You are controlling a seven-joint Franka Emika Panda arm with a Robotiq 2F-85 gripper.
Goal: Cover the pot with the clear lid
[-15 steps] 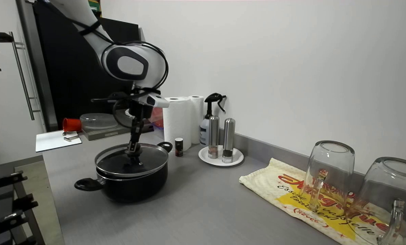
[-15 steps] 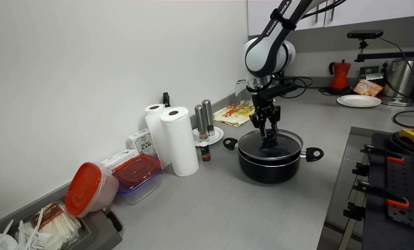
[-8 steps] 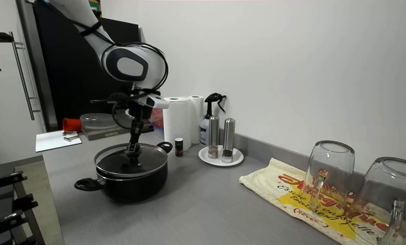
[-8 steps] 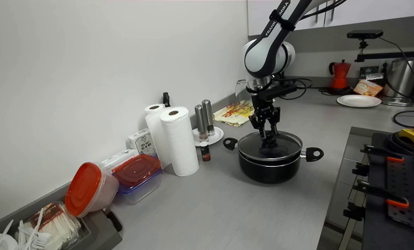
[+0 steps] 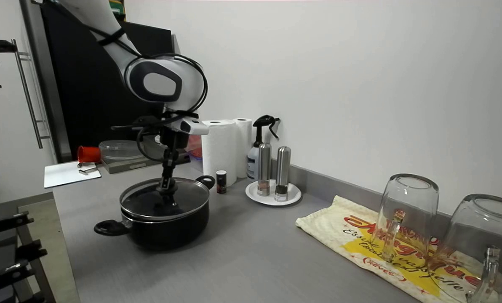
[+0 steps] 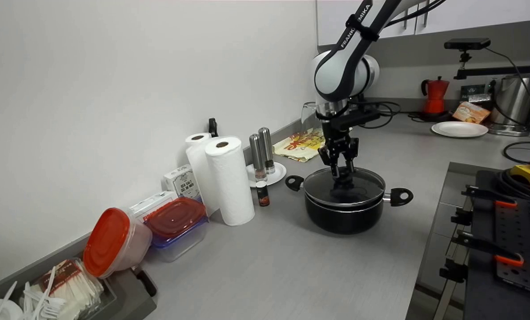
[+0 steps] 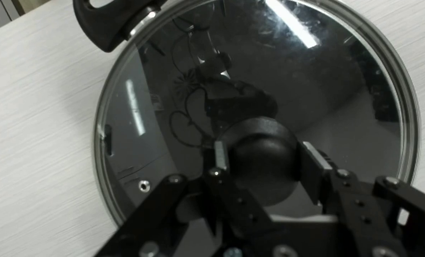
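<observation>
The black pot (image 5: 171, 233) stands upright on the grey counter and shows in both exterior views (image 6: 345, 222). The clear lid (image 5: 190, 195) sits over its mouth, and a dark band shows between lid rim and pot rim. I cannot tell whether the lid rests fully on the rim. The lid also shows in an exterior view (image 6: 367, 186) and fills the wrist view (image 7: 312, 78). My gripper (image 7: 264, 159) comes down from above, its fingers on both sides of the lid's black knob (image 7: 264, 142), shut on it. One pot handle (image 7: 107, 23) shows in the wrist view.
A small spice bottle (image 5: 221, 182) stands near a pot handle. Paper towel rolls (image 6: 229, 186) and a white plate (image 5: 295, 195) with steel grinders stand along the wall. Glass mugs (image 5: 407, 198) stand on a printed cloth (image 5: 339, 223). The counter's edge lies beyond the other pot handle.
The gripper and lid have sunk slightly compared with a second ago. In the last half second, pot and lid together have shifted a little, rightward in one exterior frame and leftward in another.
</observation>
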